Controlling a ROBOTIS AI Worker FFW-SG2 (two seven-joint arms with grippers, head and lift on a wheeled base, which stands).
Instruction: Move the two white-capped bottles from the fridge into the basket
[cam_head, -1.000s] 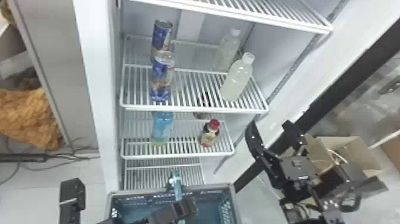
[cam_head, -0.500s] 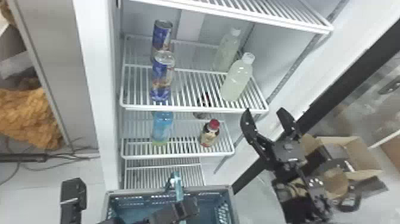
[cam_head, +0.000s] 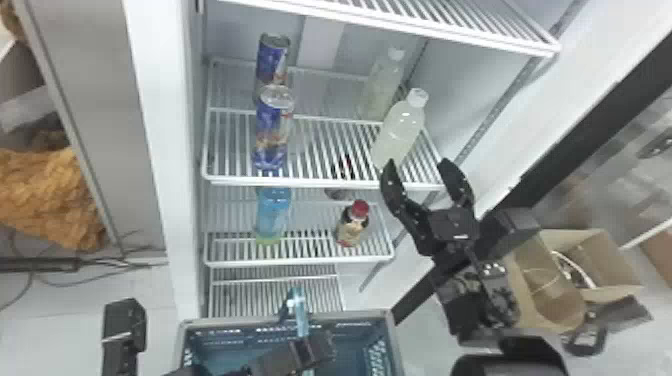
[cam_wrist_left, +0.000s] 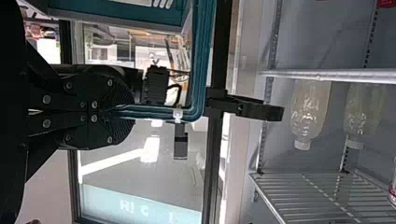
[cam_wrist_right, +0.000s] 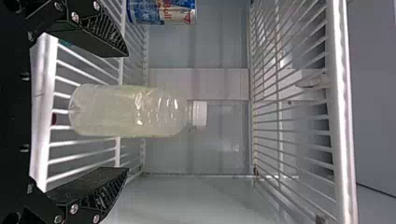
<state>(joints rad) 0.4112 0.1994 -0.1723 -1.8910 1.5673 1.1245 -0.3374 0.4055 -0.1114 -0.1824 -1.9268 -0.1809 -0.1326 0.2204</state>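
Front bottle: clear plastic, pale cloudy liquid, white cap (cam_head: 400, 130); it stands upright on a white wire shelf (cam_head: 320, 182) in the fridge, towards the robot's right.
Rear bottle: another white-capped clear bottle, same pale liquid (cam_head: 381, 90), upright on that shelf behind the first.
Right gripper: up at the shelf's front edge (cam_head: 419, 167), fingers spread wide, the front bottle standing straight ahead of the gap between them.
Left gripper: down low over the basket (cam_head: 312, 350), closed around its teal bar handle (cam_wrist_left: 203, 60).
Basket: blue-grey plastic with slotted walls and a grey rim (cam_head: 350, 316), low in front of the fridge; both bottles are outside it.
Cans: two blue-and-silver metal ones (cam_head: 272, 60) (cam_head: 270, 130), one behind the other, on the left of the bottles' shelf.
Shelf below: a blue bottle (cam_head: 273, 212) on the left, a dark-and-tan bottle with a red cap (cam_head: 353, 227) on the right.
Beside the fridge: open brown cardboard boxes (cam_head: 607, 257), off to the right.
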